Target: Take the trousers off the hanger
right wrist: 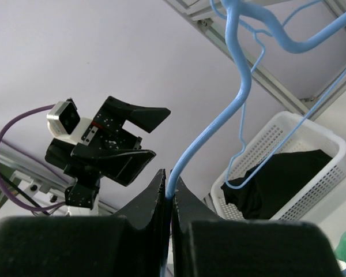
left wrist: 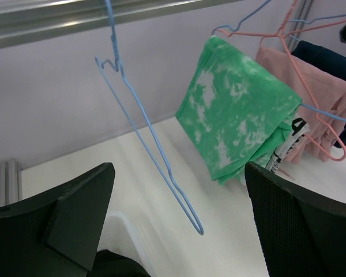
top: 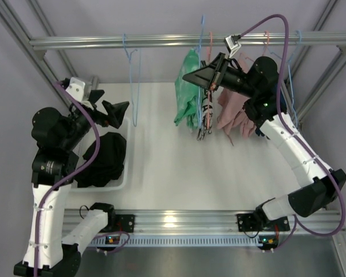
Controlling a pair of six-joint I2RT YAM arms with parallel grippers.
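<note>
Overhead, the right end effector (top: 193, 75) covers the spot where its hanger meets the trousers (top: 204, 118), so the waistband is hidden. Much of the green cloth shows. Its long axis runs from the rail (top: 104, 41) side toward the near edge, beside a dark patterned garment. The left end effector (top: 118, 113) gapes wide and holds nothing, near the far corner of a white basket (top: 126, 167) that holds black cloth. The basket sits on the white table (top: 173, 167), and pale walls and aluminium framing close the cell.

From the left wrist, the green trousers are in plain view on a blue hanger, with one black-and-white corner of another garment poking out behind. A bare blue hanger (left wrist: 153, 144) dangles from the rail nearer the camera.

From the right wrist, the fingers (right wrist: 144, 225) are pressed together on a blue hanger wire (right wrist: 207, 127) that rises to its hook. A bit of the green trousers shows at the lower right edge.
</note>
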